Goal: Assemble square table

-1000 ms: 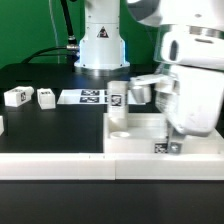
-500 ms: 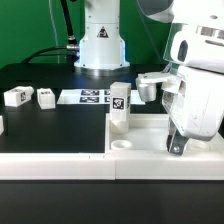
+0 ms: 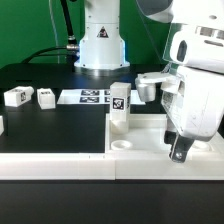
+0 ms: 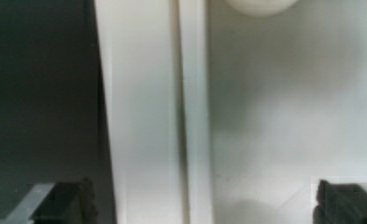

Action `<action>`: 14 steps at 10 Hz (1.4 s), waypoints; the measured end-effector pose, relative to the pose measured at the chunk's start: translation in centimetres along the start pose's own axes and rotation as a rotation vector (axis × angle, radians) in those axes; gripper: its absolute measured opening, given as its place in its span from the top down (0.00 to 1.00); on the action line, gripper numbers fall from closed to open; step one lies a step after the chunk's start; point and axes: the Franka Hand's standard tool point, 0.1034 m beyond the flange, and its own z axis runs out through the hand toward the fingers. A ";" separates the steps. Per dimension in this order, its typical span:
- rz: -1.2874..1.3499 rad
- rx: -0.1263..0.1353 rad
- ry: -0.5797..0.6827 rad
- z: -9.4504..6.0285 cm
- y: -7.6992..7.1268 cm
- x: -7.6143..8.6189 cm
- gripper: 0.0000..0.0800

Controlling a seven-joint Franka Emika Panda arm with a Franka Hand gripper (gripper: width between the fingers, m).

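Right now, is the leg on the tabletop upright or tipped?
Upright: the leg stands vertical, its long side up, at the tabletop's corner.

Exterior view: bright, diffuse light with no hard shadows. The white arm [image 3: 200, 75] and tabletop [image 3: 140, 152] come close to overexposure, and their edges merge in places. The black table [image 3: 55, 125] shows almost no detail. Resolution is coarse throughout. Wrist view: strongly out of focus at close range. White surfaces fade to pale grey, and the fingers [image 4: 55, 200] appear only as dark smudges.
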 end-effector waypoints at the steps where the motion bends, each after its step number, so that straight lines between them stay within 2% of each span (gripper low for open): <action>1: 0.000 0.000 0.000 0.0 0.0 0.0 0.20; 8: 0.004 -0.002 -0.002 -0.3 0.2 -0.3 0.19; 9: 0.015 -0.006 -0.007 -2.1 0.4 -1.3 0.19; 11: 0.072 0.033 -0.045 -5.8 -0.1 -4.9 0.19; 12: 0.158 0.032 -0.052 -6.2 0.1 -5.4 0.19; 14: 0.255 0.038 -0.055 -5.6 -0.2 -5.0 0.19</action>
